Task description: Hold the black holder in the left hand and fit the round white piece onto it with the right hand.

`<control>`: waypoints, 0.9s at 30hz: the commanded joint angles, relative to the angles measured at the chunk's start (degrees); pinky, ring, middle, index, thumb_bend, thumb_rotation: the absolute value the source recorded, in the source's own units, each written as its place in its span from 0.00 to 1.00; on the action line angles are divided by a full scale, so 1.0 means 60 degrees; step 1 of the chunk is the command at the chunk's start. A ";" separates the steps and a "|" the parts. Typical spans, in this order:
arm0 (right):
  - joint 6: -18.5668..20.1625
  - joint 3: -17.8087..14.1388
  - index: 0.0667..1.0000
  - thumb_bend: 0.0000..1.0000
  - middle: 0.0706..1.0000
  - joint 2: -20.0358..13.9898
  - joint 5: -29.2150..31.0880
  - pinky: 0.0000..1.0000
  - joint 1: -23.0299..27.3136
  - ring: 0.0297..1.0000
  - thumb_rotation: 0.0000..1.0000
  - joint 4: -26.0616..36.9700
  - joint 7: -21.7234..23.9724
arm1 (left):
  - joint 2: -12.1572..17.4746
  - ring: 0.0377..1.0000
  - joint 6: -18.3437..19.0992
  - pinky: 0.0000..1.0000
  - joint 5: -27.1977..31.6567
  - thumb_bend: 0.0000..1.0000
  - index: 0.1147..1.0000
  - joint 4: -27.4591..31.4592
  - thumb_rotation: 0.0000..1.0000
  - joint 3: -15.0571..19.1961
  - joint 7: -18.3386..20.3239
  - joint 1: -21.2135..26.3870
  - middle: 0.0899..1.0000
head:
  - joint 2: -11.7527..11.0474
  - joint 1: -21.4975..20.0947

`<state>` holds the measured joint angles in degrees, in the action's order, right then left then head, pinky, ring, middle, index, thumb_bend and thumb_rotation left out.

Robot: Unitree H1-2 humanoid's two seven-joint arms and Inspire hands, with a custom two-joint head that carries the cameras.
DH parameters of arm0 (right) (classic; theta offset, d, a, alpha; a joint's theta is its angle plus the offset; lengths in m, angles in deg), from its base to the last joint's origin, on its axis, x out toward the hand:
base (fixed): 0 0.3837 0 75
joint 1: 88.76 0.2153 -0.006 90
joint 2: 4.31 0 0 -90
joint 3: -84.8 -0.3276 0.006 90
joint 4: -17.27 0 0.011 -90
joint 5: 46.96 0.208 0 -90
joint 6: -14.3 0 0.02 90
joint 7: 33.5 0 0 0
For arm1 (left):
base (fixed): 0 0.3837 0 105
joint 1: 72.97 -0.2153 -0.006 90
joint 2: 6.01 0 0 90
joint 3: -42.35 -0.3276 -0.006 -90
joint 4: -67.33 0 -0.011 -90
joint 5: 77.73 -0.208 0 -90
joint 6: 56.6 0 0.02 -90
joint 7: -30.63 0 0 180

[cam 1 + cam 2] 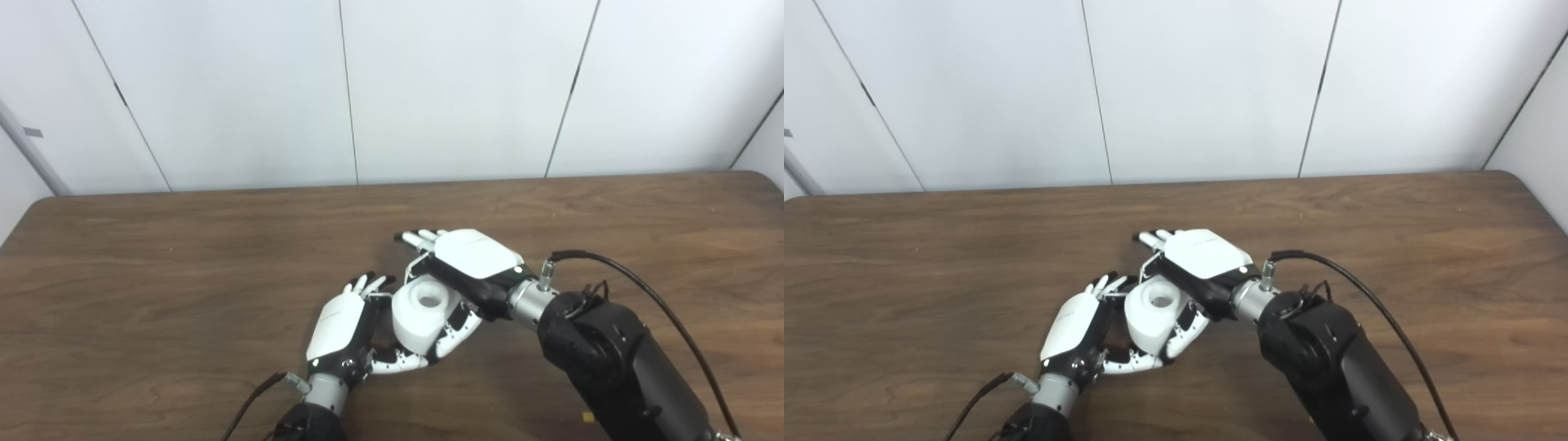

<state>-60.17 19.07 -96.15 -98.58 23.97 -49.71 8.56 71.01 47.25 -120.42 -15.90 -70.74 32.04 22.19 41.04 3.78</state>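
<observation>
The round white piece (pixel 422 313), a squat cylinder with a hole in its top, sits tilted between my two hands just above the table. My left hand (pixel 338 326) cups it from the left, fingers curled up beside it and thumb under its base. The black holder (pixel 384 331) shows only as a dark sliver between that palm and the white piece, the rest hidden. My right hand (pixel 474 256) lies over the piece's far right side, fingers reaching past the top and thumb (pixel 456 334) pressed on its lower right wall.
The brown wooden table (pixel 184 275) stretches wide on both sides of the hands. Its far edge meets a white panelled wall (pixel 429 92). A black cable (pixel 643 288) loops off my right wrist. A small yellow speck (pixel 588 417) lies near the front edge.
</observation>
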 commanded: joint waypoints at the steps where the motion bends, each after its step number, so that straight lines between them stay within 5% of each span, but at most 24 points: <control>1: 0.0130 0.0090 0.97 1.00 1.00 -0.0006 0.0067 0.99 0.0081 1.00 0.43 0.0148 0.0447 | -0.0123 1.00 0.0044 1.00 0.0010 0.52 0.41 0.0189 0.05 -0.0092 0.0162 0.0061 0.90 | 0.0004 0.0007; 27: 0.0562 0.0021 1.00 1.00 1.00 -0.0141 0.0208 1.00 0.0131 1.00 0.44 0.0304 0.0668 | 0.0001 1.00 -0.0087 1.00 0.0190 0.52 0.41 0.0114 0.05 0.0008 0.0194 0.0074 0.91 | -0.0041 -0.0138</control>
<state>-57.28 18.88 -96.21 -97.52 23.99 -48.87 10.05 71.09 46.93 -120.16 -15.91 -70.68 32.15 22.19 40.78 2.90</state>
